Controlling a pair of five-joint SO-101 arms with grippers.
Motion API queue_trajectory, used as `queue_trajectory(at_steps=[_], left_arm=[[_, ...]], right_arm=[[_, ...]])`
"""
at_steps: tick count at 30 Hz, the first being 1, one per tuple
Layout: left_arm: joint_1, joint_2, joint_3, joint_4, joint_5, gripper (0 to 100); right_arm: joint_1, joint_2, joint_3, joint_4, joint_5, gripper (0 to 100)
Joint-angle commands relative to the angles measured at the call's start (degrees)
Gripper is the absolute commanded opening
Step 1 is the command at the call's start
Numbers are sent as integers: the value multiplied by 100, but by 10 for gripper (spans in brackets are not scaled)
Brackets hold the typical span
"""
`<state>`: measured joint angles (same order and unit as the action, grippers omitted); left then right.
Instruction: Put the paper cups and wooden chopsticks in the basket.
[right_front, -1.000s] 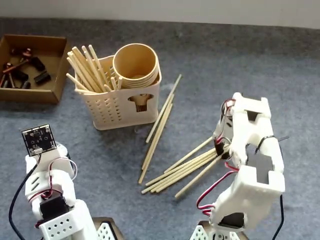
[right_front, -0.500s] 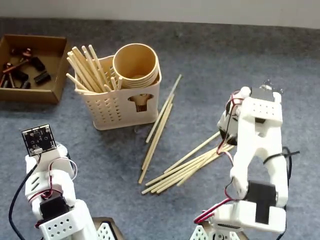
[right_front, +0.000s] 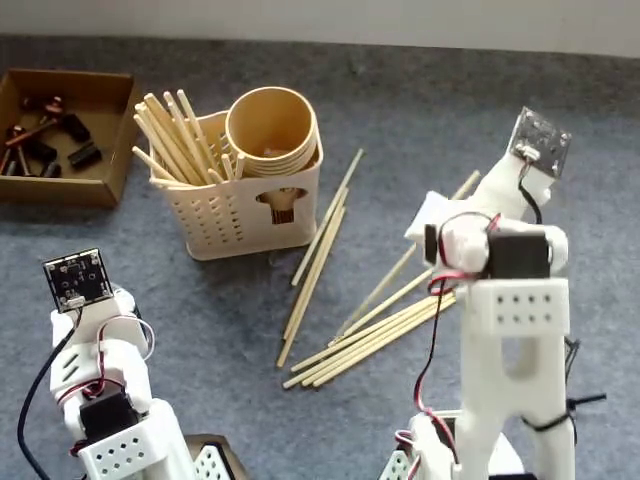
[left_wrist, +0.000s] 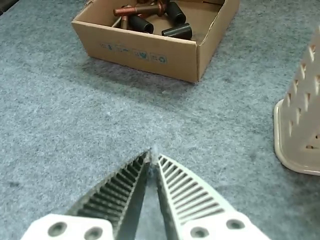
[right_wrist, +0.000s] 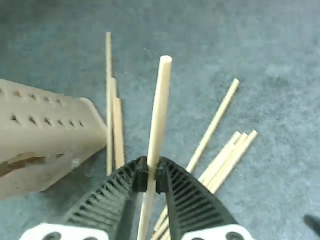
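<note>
Rising from the pile, the right arm (right_front: 510, 300) is standing taller than a second ago, and its wrist is swinging out toward 2 o'clock. The right claw (right_wrist: 149, 174) is pinching one wooden chopstick (right_wrist: 159, 110) near its upper part, and the long end is hanging down below the tips.

More loose chopsticks (right_front: 370, 335) are lying in a bunch on the grey mat (right_front: 450, 90), near the middle toward 5 o'clock. A few other sticks (right_front: 320, 245) are lying just beside the basket (right_front: 240, 215), at its 4 o'clock side.

The basket is sitting at 11 o'clock on the mat. The paper cups (right_front: 272, 125) are stacked in its 3 o'clock half, and a bundle of chopsticks (right_front: 175, 135) is leaning in its 9 o'clock half.

The left arm (right_front: 100, 370) is waiting at 7 o'clock. The left claw (left_wrist: 151, 156) is pressed together with nothing in it, pointing at bare mat. A cardboard box (right_front: 70, 190) with bolts inside is sitting at 10 o'clock.
</note>
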<state>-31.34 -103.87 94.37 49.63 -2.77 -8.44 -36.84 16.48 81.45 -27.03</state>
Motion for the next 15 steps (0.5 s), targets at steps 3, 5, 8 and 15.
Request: queue_trajectory(at_steps=[3,5,8,15], left_arm=[[92,-57,-22,-123,-18,14],[84,-57,-22,-123,-18,14],[75,-57,-22,-123,-18,14],[75,-57,-22,-123,-18,14]], right_arm=[[-681,-919,-207,-936,158,5],[-884,-1138,-215,-1262,448,5],[-1165,-1376,-215,-1947,782,5],[-1877,-1508,-215,-3433,1503,5]])
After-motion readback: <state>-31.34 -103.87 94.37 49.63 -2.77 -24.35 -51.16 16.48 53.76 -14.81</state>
